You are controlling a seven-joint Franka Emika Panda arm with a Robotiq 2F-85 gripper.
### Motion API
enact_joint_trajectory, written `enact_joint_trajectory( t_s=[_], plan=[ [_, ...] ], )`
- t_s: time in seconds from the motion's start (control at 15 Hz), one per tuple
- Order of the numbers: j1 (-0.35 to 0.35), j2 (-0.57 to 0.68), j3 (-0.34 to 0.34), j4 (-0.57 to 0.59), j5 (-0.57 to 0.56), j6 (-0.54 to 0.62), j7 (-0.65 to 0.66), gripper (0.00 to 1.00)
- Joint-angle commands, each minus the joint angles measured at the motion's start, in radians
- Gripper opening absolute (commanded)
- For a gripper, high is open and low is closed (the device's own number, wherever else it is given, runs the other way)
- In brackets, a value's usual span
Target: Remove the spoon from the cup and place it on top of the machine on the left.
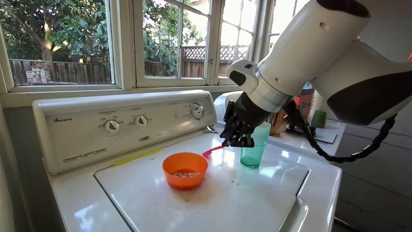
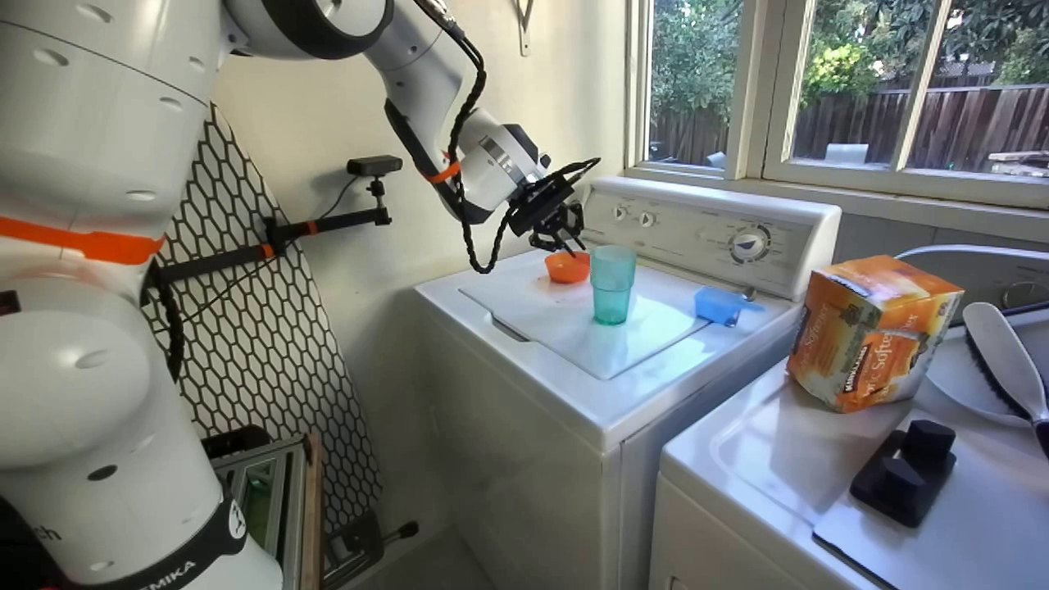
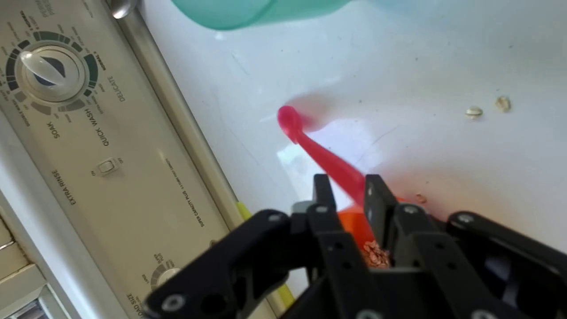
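The pink-red spoon (image 1: 212, 150) is in the air at my fingertips, well above the lid of the white washer (image 1: 206, 206), between the bowl and the cup; it is also in the wrist view (image 3: 328, 159). I cannot make it out in the other exterior view. The teal-green cup (image 1: 252, 156) stands upright on the lid, also in that view (image 2: 613, 287) and at the top of the wrist view (image 3: 261, 11). My gripper (image 1: 237, 144) is partly open, tilted, at the spoon and beside the cup. In the wrist view its fingertips (image 3: 347, 181) stand apart; the spoon's near end runs behind one finger.
An orange bowl (image 1: 185, 175) with flakes stands near the spoon, under the gripper. A yellow utensil (image 1: 138, 157) lies along the control panel. A blue scoop (image 2: 721, 305) and a metal spoon handle (image 1: 211, 129) lie near the lid's far edge. An orange box (image 2: 873, 332) stands on the other appliance.
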Motion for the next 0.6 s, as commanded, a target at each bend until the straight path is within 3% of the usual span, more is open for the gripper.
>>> enact_joint_trajectory(
  t_s=[0.0, 0.13, 0.33, 0.47, 0.53],
  plan=[
    [0.003, 0.031, -0.002, 0.012, 0.019, -0.002, -0.041, 0.58],
    [-0.001, 0.029, 0.009, 0.01, 0.043, -0.021, -0.09, 0.73],
    [-0.021, -0.027, 0.058, 0.007, 0.202, -0.12, -0.245, 0.95],
    [-0.037, -0.094, 0.105, 0.025, 0.382, -0.257, -0.368, 1.0],
    [-0.092, -0.111, 0.181, 0.052, 0.46, -0.351, -0.426, 1.0]
  ],
)
